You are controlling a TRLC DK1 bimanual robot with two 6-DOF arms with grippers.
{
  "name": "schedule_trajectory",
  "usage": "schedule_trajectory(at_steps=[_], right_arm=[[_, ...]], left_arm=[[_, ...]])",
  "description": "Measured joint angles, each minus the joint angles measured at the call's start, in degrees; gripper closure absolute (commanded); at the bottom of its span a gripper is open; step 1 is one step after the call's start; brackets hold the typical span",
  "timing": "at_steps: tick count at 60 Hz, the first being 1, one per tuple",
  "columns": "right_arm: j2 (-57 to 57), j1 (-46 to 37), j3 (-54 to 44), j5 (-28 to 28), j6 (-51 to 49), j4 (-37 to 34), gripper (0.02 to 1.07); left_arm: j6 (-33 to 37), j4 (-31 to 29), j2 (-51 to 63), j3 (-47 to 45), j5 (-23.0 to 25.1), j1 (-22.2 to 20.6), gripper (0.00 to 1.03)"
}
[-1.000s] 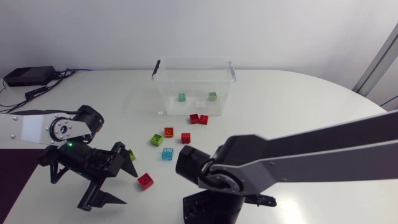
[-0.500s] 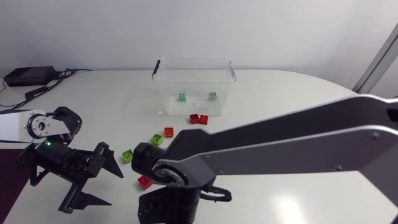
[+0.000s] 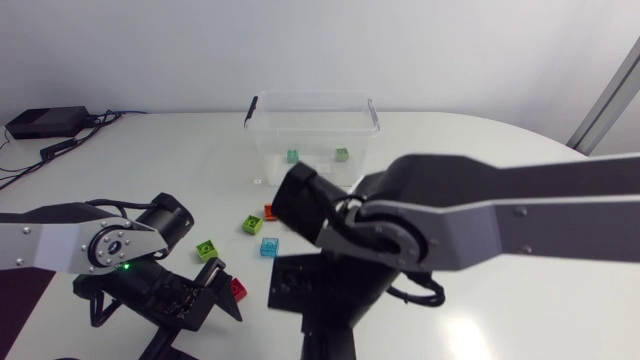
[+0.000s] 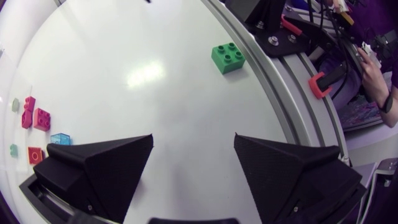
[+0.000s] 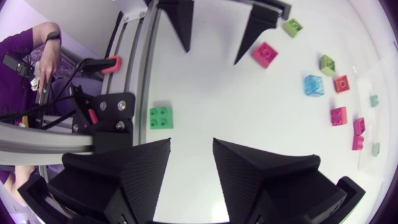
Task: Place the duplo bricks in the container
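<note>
- One white desk [image 3: 520, 160] under everything.
- Right arm [image 3: 480, 215] in from 3 o'clock, stretched past the middle; right jaws open, empty.
- Left arm [image 3: 60, 240] at 8 o'clock; left jaws open, empty.
- Clear container [image 3: 262, 150] at 12 o'clock, two green bricks [image 3: 292, 156] inside.
- Lime brick [image 3: 206, 249], blue brick [image 3: 268, 246], red brick [image 3: 237, 288] loose at 7 o'clock from container.
- Single green brick [image 4: 227, 57] at 1 o'clock ahead of left jaws, near desk edge.

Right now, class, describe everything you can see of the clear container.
The clear container is a see-through plastic box with a thick rim and a dark clip at one end. It stands upright, lidless, on the white table, far side. Two small green bricks lie inside. The right arm hides its lower front.
</note>
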Motion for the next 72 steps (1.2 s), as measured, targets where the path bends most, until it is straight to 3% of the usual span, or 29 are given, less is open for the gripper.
schedule_trajectory(at_steps=[4, 7, 17, 35, 58, 72], right_arm=[[0.8, 2.3, -3.1, -1.9, 0.5, -0.1, 0.79], [2.0, 3.6, -4.0, -3.7, 0.9, -0.7, 0.9], [6.7, 4.2, -1.1, -7.6, -0.1, -6.6, 0.9], [19.8, 4.3, 8.7, -15.7, -3.9, -14.5, 0.91], [30.7, 6.2, 21.8, -17.4, -5.5, -21.7, 0.93], [33.4, 7.3, 24.6, -11.6, -2.8, -18.3, 0.93]], left_arm=[[-0.3, 0.0, 0.3, 0.0, 0.0, 0.5, 0.13], [-0.3, -0.1, 0.3, 0.0, 0.0, 1.3, 0.13], [0.7, -3.6, 0.1, 0.0, 0.0, 7.4, 0.13], [9.4, -11.4, -1.9, 0.0, -0.1, 20.1, 0.13], [15.0, -13.2, -1.9, 0.1, -0.2, 27.6, 0.13], [19.5, -16.7, -1.9, 1.6, -0.2, 34.0, 0.13]])
